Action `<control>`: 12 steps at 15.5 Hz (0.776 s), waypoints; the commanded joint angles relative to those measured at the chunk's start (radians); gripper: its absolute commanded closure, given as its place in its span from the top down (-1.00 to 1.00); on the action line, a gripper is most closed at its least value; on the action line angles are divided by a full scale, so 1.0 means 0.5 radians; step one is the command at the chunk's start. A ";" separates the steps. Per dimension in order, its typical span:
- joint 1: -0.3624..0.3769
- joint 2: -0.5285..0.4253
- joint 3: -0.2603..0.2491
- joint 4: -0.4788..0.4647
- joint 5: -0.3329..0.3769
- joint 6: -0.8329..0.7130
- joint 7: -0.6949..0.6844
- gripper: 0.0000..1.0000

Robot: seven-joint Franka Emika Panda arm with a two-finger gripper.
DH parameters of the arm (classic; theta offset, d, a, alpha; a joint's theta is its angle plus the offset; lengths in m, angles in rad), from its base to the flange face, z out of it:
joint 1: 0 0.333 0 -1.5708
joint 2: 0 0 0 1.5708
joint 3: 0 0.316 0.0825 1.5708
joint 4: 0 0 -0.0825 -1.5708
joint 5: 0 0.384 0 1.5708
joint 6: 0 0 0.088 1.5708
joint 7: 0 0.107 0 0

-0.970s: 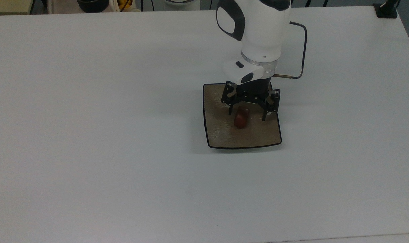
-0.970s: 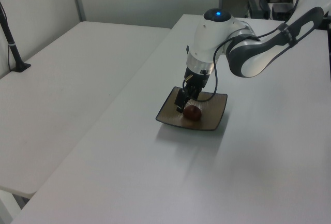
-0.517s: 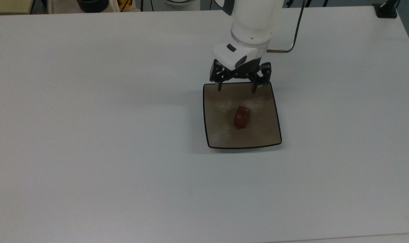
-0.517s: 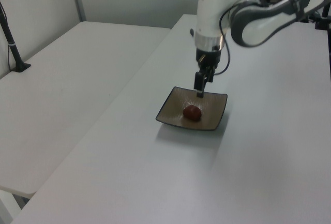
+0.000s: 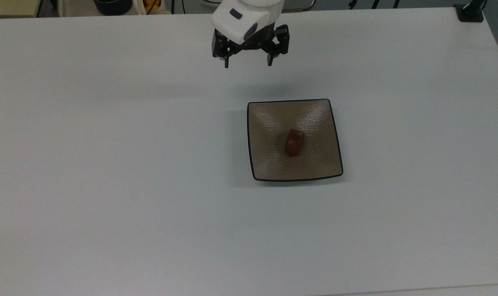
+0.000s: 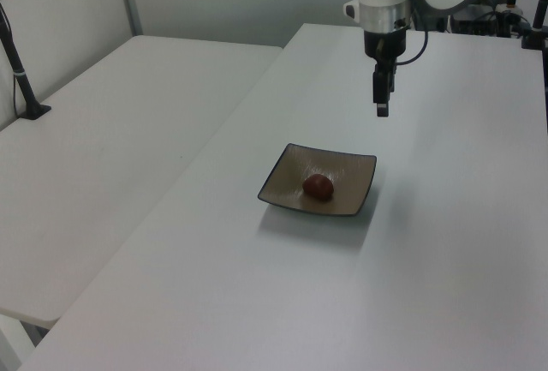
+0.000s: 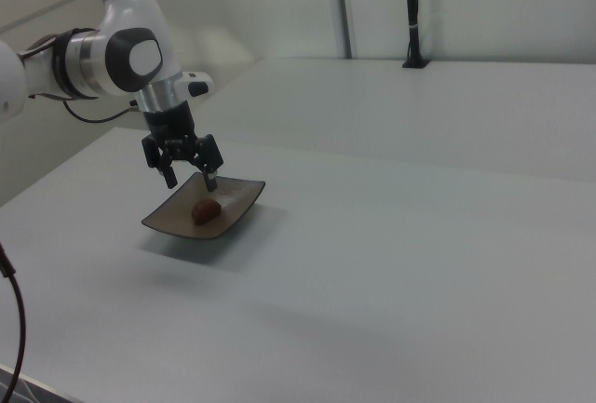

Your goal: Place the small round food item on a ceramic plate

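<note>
since the earlier frames the gripper (image 5: 247,61) is lifting off and backing away from the ceramic plate (image 5: 310,166); it was straddling the food item, and now it is hanging well clear of the plate, toward the top view's upper edge. its fingers are standing apart, holding nothing.

the small round food item (image 5: 293,142) is sitting near the middle of the plate, lying on its side, untouched. judging by this, the placing step is looking done and the arm is only retreating.

risks from here are looking small. the item is rounded and glossy, and the plate is glossy too with upturned corners, so any knock to the plate or the surface (image 5: 109,164) could be setting it rolling toward the rim. a return pass of the arm at low height would be the likeliest cause; at present height it is clearing the plate easily.

the surface is a plain white tabletop. a second white table is standing alongside in the left view, with a dark post (image 6: 19,67) clamped at its far side. pale walls are closing off the room behind.
</note>
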 commanded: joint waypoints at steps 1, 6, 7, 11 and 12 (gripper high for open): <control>0.011 -0.256 -0.143 -0.212 0.221 0.022 -0.096 1.00; -0.093 -0.321 -0.235 -0.181 0.406 0.007 -0.228 1.00; -0.105 -0.321 -0.236 -0.160 0.412 0.001 -0.262 1.00; -0.106 -0.311 -0.239 -0.144 0.363 0.019 -0.284 1.00; -0.106 -0.314 -0.239 -0.147 0.341 0.016 -0.281 1.00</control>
